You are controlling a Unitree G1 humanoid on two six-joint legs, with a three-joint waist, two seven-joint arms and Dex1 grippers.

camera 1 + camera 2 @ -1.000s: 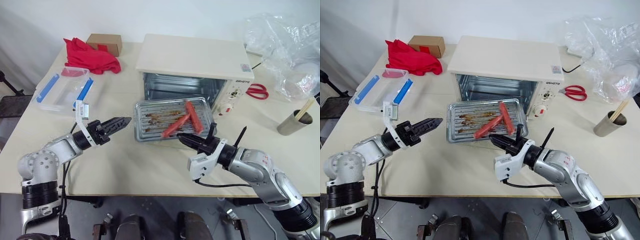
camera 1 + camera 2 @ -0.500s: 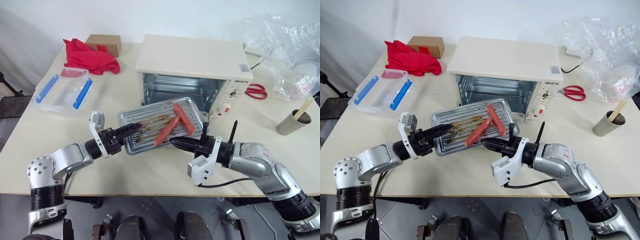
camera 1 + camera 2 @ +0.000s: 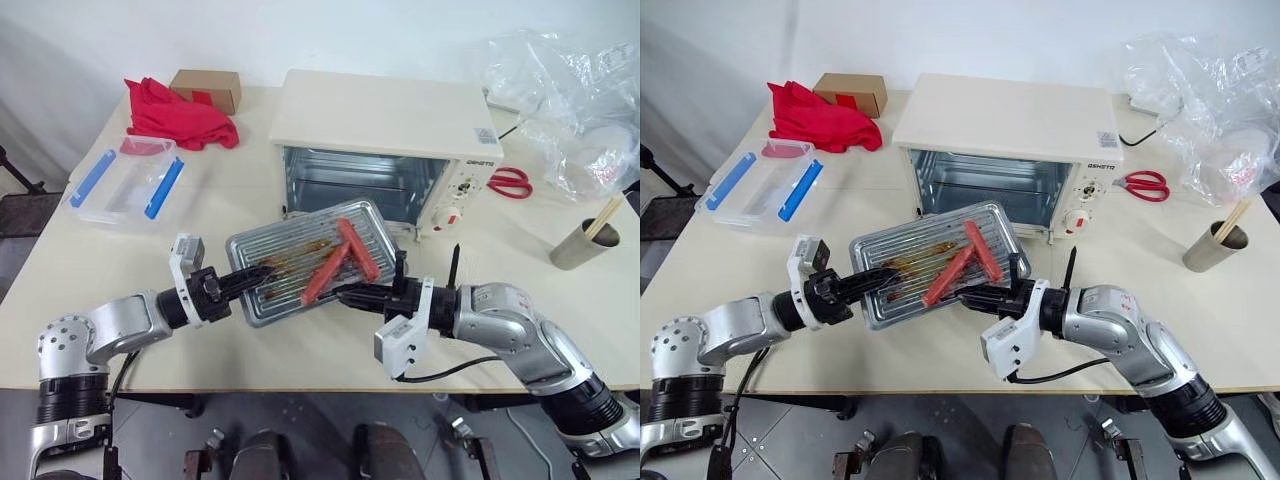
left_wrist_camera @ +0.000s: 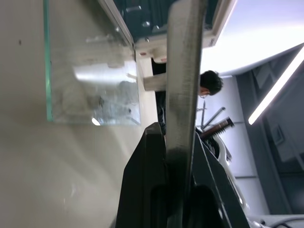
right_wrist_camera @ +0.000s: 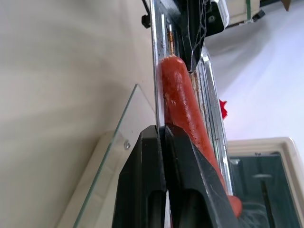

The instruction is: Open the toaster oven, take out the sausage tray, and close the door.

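Note:
The cream toaster oven [image 3: 385, 115] stands at the back of the table with its cavity open. Its glass door [image 4: 95, 80] lies folded down flat in front. The shiny sausage tray [image 3: 290, 275], carrying two red sausages [image 3: 358, 248], hangs tilted in the air before the oven, between both arms. My left gripper [image 3: 255, 275] is shut on the tray's left rim, and the left wrist view shows that metal edge pinched between its fingers [image 4: 147, 161]. My right gripper [image 3: 345, 293] is shut on the tray's near right rim, close beside one sausage [image 5: 183, 104].
A clear plastic box with blue clips [image 3: 125, 180] sits at the left, with a red cloth [image 3: 180, 115] and a cardboard box [image 3: 208, 88] behind it. Red scissors [image 3: 513, 181], a metal cup with chopsticks [image 3: 583, 245] and crumpled plastic bags [image 3: 570, 100] occupy the right side.
The tray has risen off the open door and come nearer and leftward, tilting. My left gripper swung in from the left and shut on the tray's left rim. The right gripper keeps its hold.

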